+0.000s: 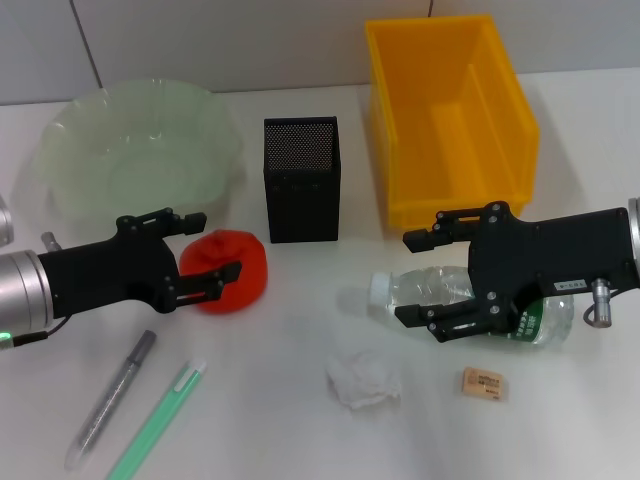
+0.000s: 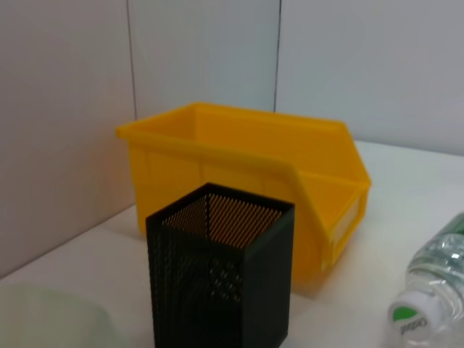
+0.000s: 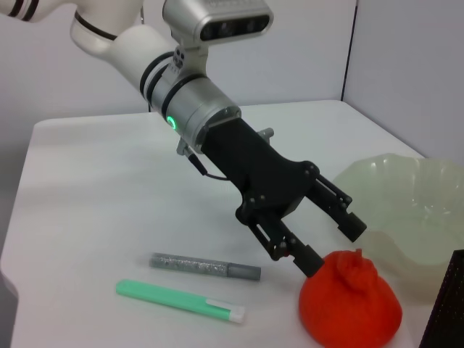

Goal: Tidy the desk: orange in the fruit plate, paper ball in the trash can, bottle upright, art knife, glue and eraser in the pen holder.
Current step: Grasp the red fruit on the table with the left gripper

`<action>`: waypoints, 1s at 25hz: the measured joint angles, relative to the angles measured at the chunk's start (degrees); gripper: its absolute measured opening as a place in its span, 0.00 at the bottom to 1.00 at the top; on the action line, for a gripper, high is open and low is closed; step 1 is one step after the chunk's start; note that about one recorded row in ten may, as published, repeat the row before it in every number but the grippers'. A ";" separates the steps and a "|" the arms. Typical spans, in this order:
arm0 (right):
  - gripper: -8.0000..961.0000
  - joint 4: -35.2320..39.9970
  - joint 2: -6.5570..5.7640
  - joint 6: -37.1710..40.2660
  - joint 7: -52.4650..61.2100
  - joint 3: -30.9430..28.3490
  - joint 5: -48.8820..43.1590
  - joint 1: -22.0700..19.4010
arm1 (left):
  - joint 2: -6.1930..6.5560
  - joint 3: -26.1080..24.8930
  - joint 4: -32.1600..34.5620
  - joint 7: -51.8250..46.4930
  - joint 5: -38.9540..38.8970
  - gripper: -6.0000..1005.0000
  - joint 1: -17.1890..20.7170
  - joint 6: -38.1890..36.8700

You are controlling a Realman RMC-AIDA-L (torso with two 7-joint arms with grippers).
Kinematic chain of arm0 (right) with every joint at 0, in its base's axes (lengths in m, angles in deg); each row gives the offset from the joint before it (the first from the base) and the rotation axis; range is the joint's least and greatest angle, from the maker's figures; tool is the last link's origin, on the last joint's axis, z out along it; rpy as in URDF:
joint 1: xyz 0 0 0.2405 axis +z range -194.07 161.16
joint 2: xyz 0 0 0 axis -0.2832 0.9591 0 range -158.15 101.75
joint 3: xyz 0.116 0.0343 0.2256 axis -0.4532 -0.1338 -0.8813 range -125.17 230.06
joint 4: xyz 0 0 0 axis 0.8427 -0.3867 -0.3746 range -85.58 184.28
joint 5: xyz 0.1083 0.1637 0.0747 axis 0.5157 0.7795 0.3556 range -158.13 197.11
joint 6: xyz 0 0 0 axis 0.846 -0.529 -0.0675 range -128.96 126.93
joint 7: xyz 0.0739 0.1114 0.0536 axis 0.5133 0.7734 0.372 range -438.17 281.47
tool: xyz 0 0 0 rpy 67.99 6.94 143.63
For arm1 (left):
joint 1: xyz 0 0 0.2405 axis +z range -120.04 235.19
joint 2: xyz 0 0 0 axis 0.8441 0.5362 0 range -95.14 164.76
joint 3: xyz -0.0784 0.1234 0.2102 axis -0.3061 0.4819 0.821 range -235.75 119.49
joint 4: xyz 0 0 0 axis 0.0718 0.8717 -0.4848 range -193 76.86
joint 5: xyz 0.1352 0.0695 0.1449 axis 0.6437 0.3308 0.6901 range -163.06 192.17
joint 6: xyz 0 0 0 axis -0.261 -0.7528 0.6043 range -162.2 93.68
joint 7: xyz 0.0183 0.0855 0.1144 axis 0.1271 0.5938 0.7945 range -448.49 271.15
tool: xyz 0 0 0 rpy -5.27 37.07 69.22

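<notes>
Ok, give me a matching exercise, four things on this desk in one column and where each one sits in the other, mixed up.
Things:
1. red-orange roundish fruit
2. clear plastic bottle
3. crumpled white paper ball
4. small tan eraser

Places:
A. lying on its side below the right gripper's open jaws
B. just below the left gripper's open jaws
C. in front of the black mesh pen holder
D. in front of the bottle

Pairs: 1-B, 2-A, 3-C, 4-D

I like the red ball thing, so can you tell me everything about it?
It is the orange, a red-orange roundish fruit with a small bumpy knob on top and slightly wrinkled skin. It sits on the white desk, just in front of the pale-green fruit plate and beside the black mesh pen holder. The left claw is open just above it.
</notes>
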 joint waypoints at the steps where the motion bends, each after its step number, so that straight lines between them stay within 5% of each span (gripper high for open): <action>1: 0.81 0.00 0.00 0.12 0.01 -0.15 0.00 0.00 | -0.03 0.01 -0.44 0.35 0.00 0.78 0.00 0.41; 25: 0.81 0.04 -0.09 2.95 0.08 -2.50 1.75 -0.29 | -0.35 2.73 -4.30 1.94 -0.35 0.74 -2.05 8.05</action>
